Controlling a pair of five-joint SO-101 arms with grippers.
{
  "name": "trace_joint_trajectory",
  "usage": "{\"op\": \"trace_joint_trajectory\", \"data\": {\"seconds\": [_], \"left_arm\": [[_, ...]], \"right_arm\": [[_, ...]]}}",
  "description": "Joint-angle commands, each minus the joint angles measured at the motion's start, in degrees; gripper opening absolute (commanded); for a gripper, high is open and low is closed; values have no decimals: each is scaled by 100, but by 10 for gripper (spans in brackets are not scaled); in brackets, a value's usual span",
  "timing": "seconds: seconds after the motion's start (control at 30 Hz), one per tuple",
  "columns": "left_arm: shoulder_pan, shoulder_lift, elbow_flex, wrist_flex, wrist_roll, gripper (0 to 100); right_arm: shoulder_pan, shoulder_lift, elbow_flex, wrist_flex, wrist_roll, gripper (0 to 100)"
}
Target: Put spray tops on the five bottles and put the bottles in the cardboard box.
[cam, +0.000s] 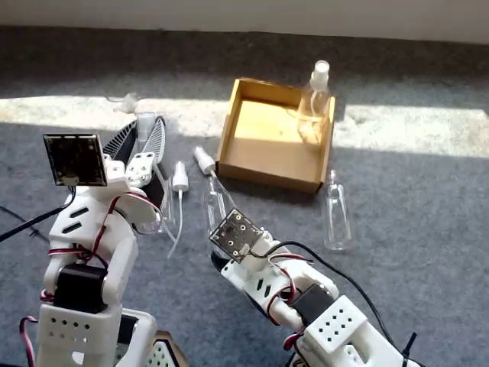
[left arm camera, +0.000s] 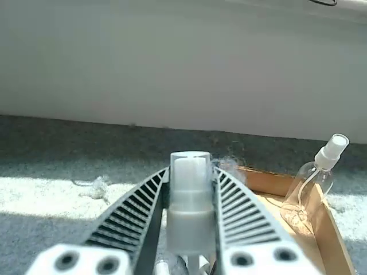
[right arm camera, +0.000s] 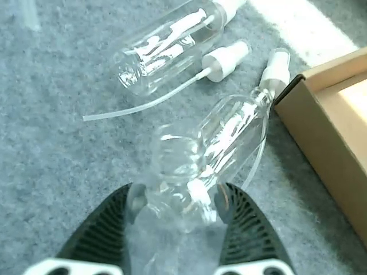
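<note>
Left jaws pinch a spray top (left arm camera: 189,200); right jaws clasp an open bottle (right arm camera: 229,132) held above the tabletop (cam: 428,245). One finished bottle (cam: 315,99) stands in the box (cam: 267,174); the others remain outside.

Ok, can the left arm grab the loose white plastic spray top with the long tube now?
Probably not yet: the left tool is shut on another white spray top. The loose spray top lies uncovered on the grey carpet beside that arm, so only the full tool hinders it.
</note>
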Motion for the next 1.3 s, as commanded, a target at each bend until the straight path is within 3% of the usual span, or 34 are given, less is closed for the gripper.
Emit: {"op": "trace_joint_trajectory", "data": {"seconds": [0.0, 0.2, 0.4, 0.97, 1.27], "left_arm": [[-365, 136, -22, -448, 176, 5], [-954, 400, -13, -624, 1081, 5], [-963, 435, 110, -642, 1257, 5], [-145, 488, 127, -923, 1697, 6], [585, 435, 154, -897, 1688, 6]], "right_arm": [[-40, -75, 4, -321, 88, 4], [-31, -84, -4, -549, 97, 4], [-31, -470, -13, -532, 97, 4], [-479, -3284, 593, 1068, 343, 3], [-84, -3574, 637, 1297, 343, 3]]}}
